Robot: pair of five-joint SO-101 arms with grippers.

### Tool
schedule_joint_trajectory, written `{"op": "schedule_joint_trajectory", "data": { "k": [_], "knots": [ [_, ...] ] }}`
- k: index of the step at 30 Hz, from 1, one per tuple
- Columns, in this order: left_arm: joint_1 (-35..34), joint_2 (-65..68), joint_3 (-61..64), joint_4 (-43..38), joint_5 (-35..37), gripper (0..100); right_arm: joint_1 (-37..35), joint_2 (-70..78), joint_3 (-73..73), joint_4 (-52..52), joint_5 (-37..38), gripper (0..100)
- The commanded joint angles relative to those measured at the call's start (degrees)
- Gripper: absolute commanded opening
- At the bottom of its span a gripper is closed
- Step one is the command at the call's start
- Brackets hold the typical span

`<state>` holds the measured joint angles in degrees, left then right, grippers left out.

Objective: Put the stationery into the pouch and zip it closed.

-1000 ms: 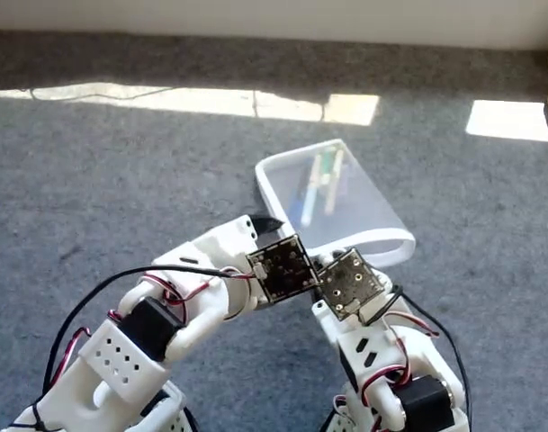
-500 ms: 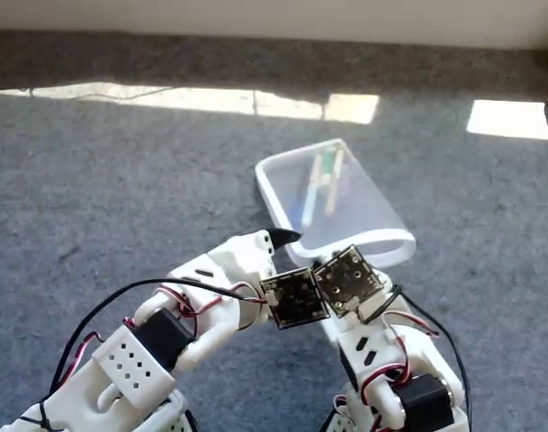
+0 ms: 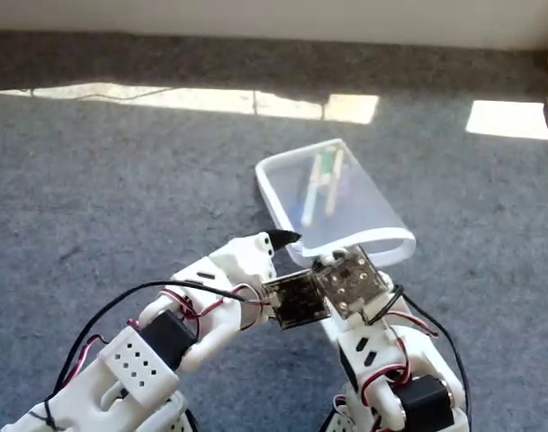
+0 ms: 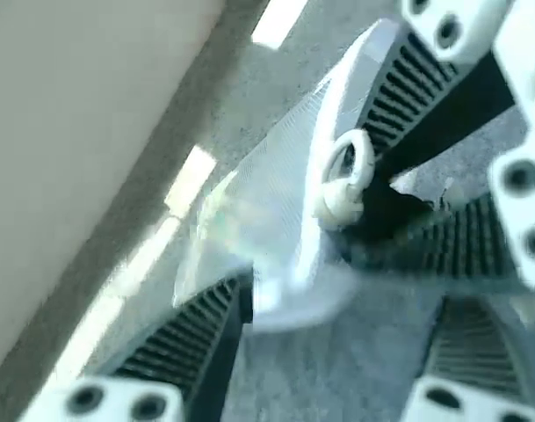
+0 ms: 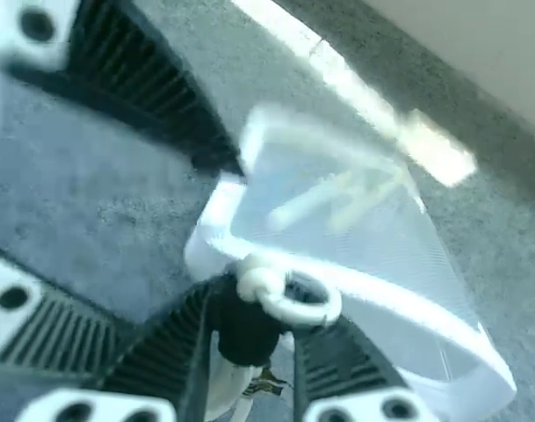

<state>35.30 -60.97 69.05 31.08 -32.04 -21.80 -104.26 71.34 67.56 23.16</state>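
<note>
Translucent pouch [image 3: 345, 211] lay flat on the grey carpeted surface [image 3: 121, 180], just above the centre of the high view, with both arms meeting at its lower edge. Pens [image 3: 317, 184] lay inside it, toward the upper end and away from the jaws, so the filling step appeared complete and only the zip remained.

Right gripper [image 5: 258, 321] sat at the pouch's lower edge. Its jaws were drawn together on the dark tab of the zipper pull [image 5: 260, 283], and the white ring stood free just above them. Gripping the tab rather than the ring probably gave a firmer hold for dragging the slider along the white zip band.

Left gripper [image 4: 337, 325] sat at the lower-left corner of the pouch in the high view. Its jaws were apart, one dark tip at the pouch's rim and the other on the far side of the corner. This placement suggested bracing: a light, limp pouch would likely slide with the pull unless the corner were pinned. Whether the tip pressed on the fabric could not be told.
</note>
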Motion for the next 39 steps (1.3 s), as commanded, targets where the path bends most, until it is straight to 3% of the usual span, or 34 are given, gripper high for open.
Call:
{"op": "schedule_joint_trajectory", "data": {
  "k": [1,4,21,31,39],
  "knots": [
    [-1.8,0.22,1.89,-3.16,-0.09,30,-0.04,-0.92,-1.19,-0.57,-0.97,0.6],
    [-1.8,-0.31,3.21,-6.24,-0.09,26,-0.04,-0.92,-1.19,-0.57,-0.97,0.6],
    [-1.63,0.13,3.03,-6.77,3.08,26,-0.04,-0.92,-1.19,-2.42,-2.9,0.6],
    [-1.45,0.22,8.75,-19.96,7.74,26,-0.13,-0.92,-1.36,-0.04,-2.99,0.6],
    [-1.27,0.22,9.36,-21.27,7.91,26,-4.53,-0.92,-3.65,3.3,-2.99,0.6]
  ]
}}
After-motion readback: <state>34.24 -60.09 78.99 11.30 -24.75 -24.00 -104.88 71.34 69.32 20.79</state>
